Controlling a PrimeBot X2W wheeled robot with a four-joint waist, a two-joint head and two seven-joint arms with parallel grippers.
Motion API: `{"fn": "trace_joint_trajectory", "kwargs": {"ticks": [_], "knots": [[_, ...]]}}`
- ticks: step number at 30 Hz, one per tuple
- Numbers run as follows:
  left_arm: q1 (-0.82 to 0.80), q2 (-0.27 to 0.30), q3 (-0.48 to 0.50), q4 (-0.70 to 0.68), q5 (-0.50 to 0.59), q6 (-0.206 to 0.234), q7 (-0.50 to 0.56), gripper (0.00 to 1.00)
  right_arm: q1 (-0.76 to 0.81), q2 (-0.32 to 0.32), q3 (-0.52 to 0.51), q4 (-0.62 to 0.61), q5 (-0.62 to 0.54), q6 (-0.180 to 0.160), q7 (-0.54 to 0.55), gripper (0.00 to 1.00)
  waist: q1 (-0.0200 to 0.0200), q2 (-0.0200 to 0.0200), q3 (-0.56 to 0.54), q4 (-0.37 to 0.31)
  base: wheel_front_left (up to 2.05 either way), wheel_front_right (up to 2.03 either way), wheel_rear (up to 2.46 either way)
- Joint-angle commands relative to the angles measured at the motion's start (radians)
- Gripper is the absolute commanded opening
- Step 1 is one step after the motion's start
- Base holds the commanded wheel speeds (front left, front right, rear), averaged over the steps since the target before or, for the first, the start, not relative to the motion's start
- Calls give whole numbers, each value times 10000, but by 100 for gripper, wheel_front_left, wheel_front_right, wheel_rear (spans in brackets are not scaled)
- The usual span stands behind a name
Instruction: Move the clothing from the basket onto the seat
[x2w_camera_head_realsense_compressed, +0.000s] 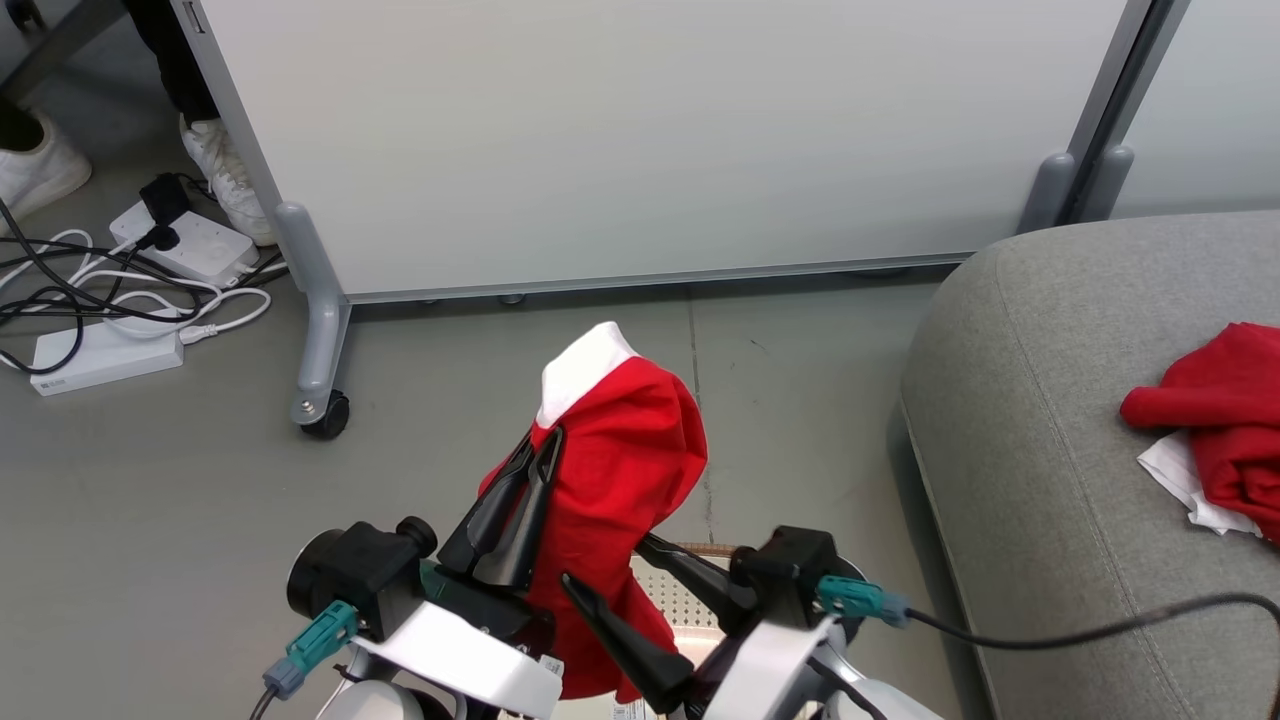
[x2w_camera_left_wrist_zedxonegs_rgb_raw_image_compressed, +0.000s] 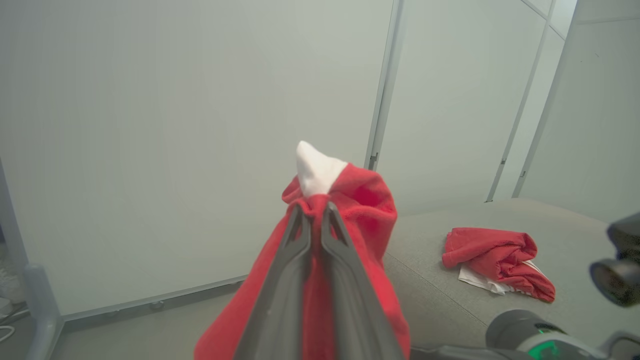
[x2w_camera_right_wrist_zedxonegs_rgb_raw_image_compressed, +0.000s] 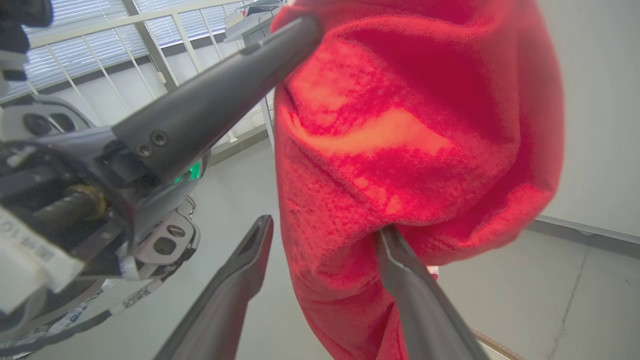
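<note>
My left gripper (x2w_camera_head_realsense_compressed: 541, 442) is shut on a red piece of clothing (x2w_camera_head_realsense_compressed: 620, 470) with a white tip, holding it up so that it hangs down over the basket (x2w_camera_head_realsense_compressed: 690, 600). Only a cream perforated patch and a bit of brown rim of the basket show behind my arms. In the left wrist view the left gripper (x2w_camera_left_wrist_zedxonegs_rgb_raw_image_compressed: 312, 207) pinches the fabric (x2w_camera_left_wrist_zedxonegs_rgb_raw_image_compressed: 370, 210) just under the white tip. My right gripper (x2w_camera_head_realsense_compressed: 605, 562) is open, and in its wrist view its fingers (x2w_camera_right_wrist_zedxonegs_rgb_raw_image_compressed: 325, 225) straddle the hanging cloth (x2w_camera_right_wrist_zedxonegs_rgb_raw_image_compressed: 410, 150). A second red garment (x2w_camera_head_realsense_compressed: 1220, 420) lies bunched on the grey seat (x2w_camera_head_realsense_compressed: 1030, 420).
A white rolling partition stands behind on a caster foot (x2w_camera_head_realsense_compressed: 322, 410). Power strips and tangled cables (x2w_camera_head_realsense_compressed: 110, 350) lie on the floor at the far left, beside a person's white shoes (x2w_camera_head_realsense_compressed: 225, 170). A black cable (x2w_camera_head_realsense_compressed: 1100, 625) runs from my right wrist across the seat's front.
</note>
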Motion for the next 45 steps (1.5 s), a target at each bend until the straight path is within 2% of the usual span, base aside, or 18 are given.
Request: {"fn": "trace_joint_trajectory", "kwargs": {"ticks": [1,5,6,7,8,14,15,16,17,23,30,39,45], "knots": [[-149,3,15,30,-58,-42,-68,0,-239,-53,134,140,188,6,-147,100,0,-1,-5,13,0,0,0],[-207,-20,-67,74,-55,-77,-74,0,-1020,-53,709,900,609,6,-499,100,0,-1,-12,52,0,0,0],[-227,-16,-88,88,-66,-94,-71,0,-1303,-48,900,1207,841,6,-686,71,0,-1,-15,69,0,0,0],[-227,-17,-97,92,-74,-98,-71,0,-1457,-51,1007,1345,857,6,-777,7,0,-1,-15,73,0,0,0],[-230,-12,-107,95,-77,-97,-74,0,-1578,-48,1101,1478,923,6,-856,0,0,-1,-12,73,0,0,0],[-206,52,-135,83,2,15,-47,0,-2063,-53,1305,2033,760,6,-1181,0,0,-1,-4,-25,0,0,0],[-195,67,-124,73,9,37,-38,19,-2113,-53,1263,2092,735,6,-1221,0,0,-1,1,-57,0,0,0],[-192,85,-118,57,28,76,-25,79,-2171,-56,1177,2133,657,6,-1284,0,0,-1,19,-98,0,0,0],[-220,117,-134,32,85,82,-27,100,-2193,-54,1066,2183,612,6,-1308,0,0,-1,39,-135,0,0,0],[-305,286,-300,-126,369,118,42,100,-2365,-51,221,2470,68,6,-1493,0,0,-1,155,-374,0,0,0],[-360,646,-1088,-98,873,-273,623,100,-2334,-50,-1234,2866,-970,6,-1434,0,0,-1,349,-813,0,0,0],[-281,865,-1844,239,1171,-700,973,100,-1704,-45,-2603,2786,-2097,6,-1145,0,0,-1,655,-1657,0,0,0],[-328,1054,-1819,259,1249,-614,1004,100,-1248,-48,-3190,2441,-2461,6,-979,0,0,-1,962,-2427,0,0,0]]}}
